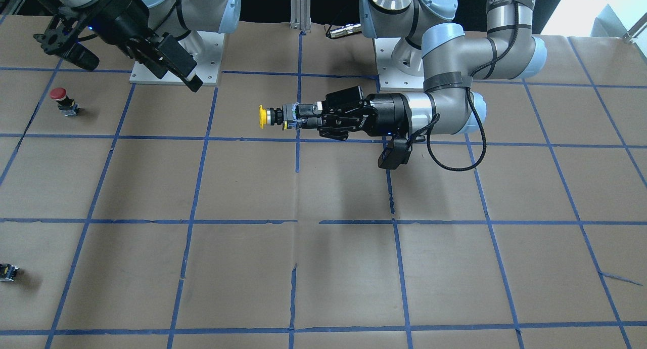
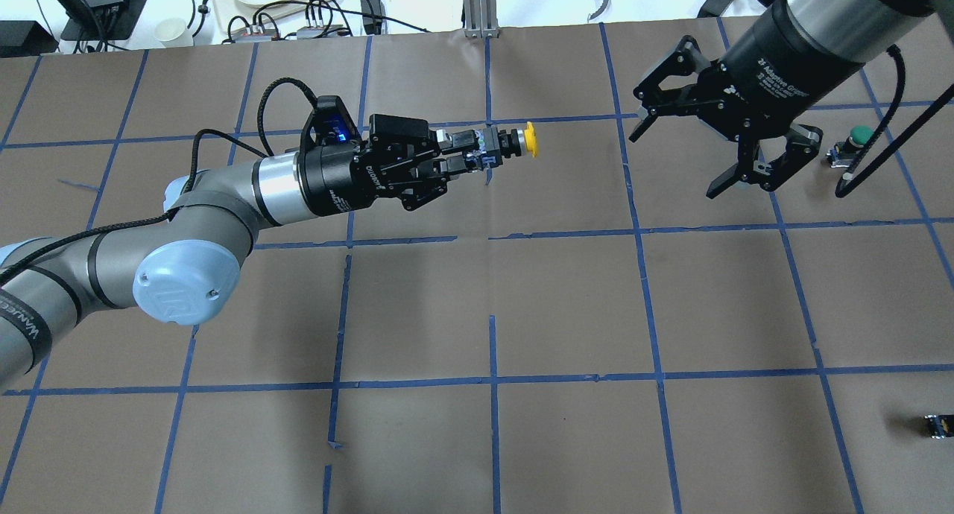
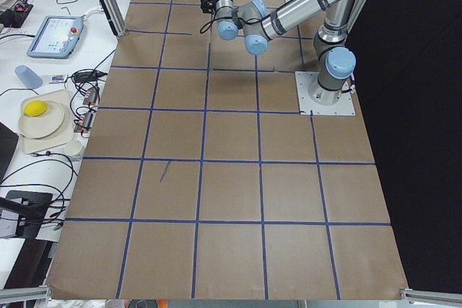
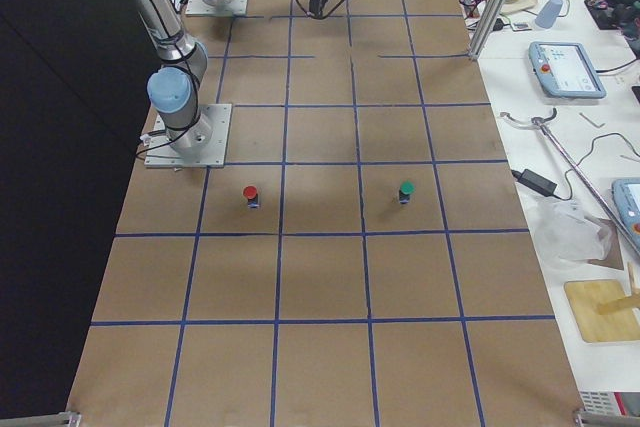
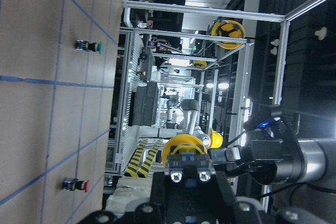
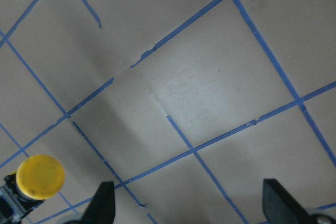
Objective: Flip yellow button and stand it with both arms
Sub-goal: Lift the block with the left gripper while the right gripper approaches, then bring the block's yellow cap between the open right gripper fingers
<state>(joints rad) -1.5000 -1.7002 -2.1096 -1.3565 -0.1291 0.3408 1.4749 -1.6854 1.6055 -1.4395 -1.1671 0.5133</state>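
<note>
My left gripper [image 2: 477, 150] is shut on the black-and-grey body of the yellow button [image 2: 516, 142] and holds it level above the table, with the cap pointing towards my right arm. It shows the same way in the front view [image 1: 270, 117], with the left gripper [image 1: 297, 119] to its right in the picture. My right gripper [image 2: 674, 164] is open and empty, hanging in the air to the right of the cap and well apart from it. The right wrist view shows the yellow cap [image 6: 40, 177] at lower left, outside the open fingertips [image 6: 103, 202].
A red-capped button [image 1: 63, 100] and a green-capped button [image 2: 853, 140] stand on the brown table near my right arm. Blue tape lines grid the table [image 2: 566, 305].
</note>
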